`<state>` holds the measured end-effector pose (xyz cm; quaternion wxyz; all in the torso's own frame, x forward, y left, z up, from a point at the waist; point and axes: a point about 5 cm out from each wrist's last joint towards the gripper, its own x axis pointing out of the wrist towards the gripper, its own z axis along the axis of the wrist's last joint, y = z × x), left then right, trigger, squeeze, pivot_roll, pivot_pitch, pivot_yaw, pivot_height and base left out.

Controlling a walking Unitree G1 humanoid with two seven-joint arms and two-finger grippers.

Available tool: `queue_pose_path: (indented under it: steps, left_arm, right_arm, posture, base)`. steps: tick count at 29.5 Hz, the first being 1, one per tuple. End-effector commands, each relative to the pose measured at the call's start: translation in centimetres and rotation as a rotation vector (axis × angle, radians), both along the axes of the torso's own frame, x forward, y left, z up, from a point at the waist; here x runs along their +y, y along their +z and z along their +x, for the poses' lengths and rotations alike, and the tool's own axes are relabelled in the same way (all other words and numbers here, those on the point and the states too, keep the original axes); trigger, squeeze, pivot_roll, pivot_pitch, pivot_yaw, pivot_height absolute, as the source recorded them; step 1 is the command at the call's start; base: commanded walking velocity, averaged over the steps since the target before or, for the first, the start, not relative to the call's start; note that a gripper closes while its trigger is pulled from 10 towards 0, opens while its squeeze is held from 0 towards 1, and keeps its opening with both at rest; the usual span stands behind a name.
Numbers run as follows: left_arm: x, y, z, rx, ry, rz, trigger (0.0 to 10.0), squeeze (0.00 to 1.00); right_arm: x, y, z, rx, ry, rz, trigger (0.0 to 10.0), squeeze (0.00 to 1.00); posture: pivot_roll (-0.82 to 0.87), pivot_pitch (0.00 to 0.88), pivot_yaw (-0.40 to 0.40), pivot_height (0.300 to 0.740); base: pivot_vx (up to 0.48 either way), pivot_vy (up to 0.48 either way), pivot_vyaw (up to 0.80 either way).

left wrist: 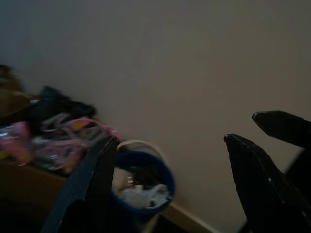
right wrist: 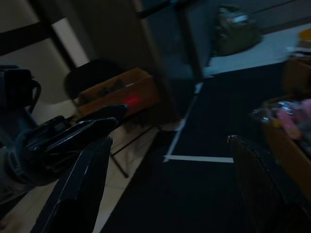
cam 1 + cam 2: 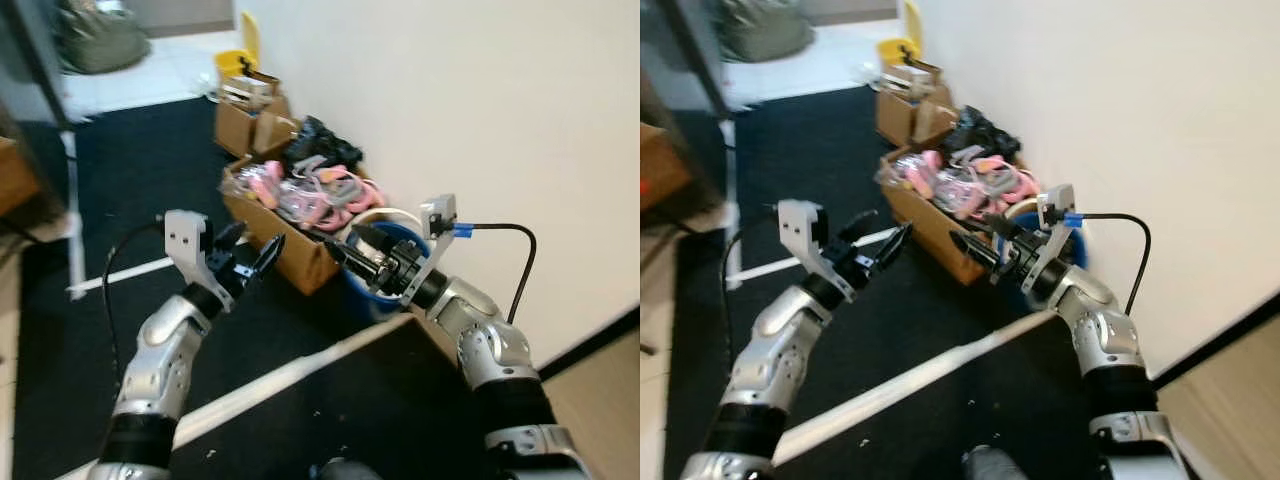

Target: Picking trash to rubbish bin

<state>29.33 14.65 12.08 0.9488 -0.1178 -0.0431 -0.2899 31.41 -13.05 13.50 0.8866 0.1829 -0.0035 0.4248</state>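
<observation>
Both pincers, left [image 3: 250, 255] and right [image 3: 352, 243], are spread and hold nothing; reaching near the blue bin [image 3: 372, 290], an arm may knock the cardboard box [image 3: 300, 255].

Standing against the wall [image 3: 450, 120]: blue rubbish bin [image 1: 146, 189], mouth facing upward and open to access. Crowding its one side: cardboard box [image 3: 290, 255] heaped with pink items. Lying open in front: dark carpet [image 3: 300, 330].

A storeroom or workshop corner: open cardboard boxes [image 3: 285, 245] of pink packaged goods line a bare white wall [image 3: 480, 110], on black carpet [image 3: 150, 160] marked with white tape [image 3: 290, 375].
</observation>
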Motion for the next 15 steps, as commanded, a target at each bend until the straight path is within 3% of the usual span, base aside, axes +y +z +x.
queue_pose_path:
  steps: [1,15]
  left_arm:
    - [-0.07,-0.10,-0.13,0.000,-0.007,-0.003,10.0,0.00]
    - [-0.59,0.15,0.02,-0.014,-0.031,-0.013,10.0,0.00]
  right_arm:
    - [0.10,-0.37,-0.14,0.020,0.010,-0.014,10.0,0.00]
    - [-0.13,-0.63,-0.21,0.032,0.034,-0.024,10.0,0.00]
  posture:
    - [0.04,0.000,-0.035,0.740]
    - [0.02,0.000,-0.035,0.740]
  base:
    - [0.000,0.000,-0.80]
    - [0.000,0.000,-0.80]
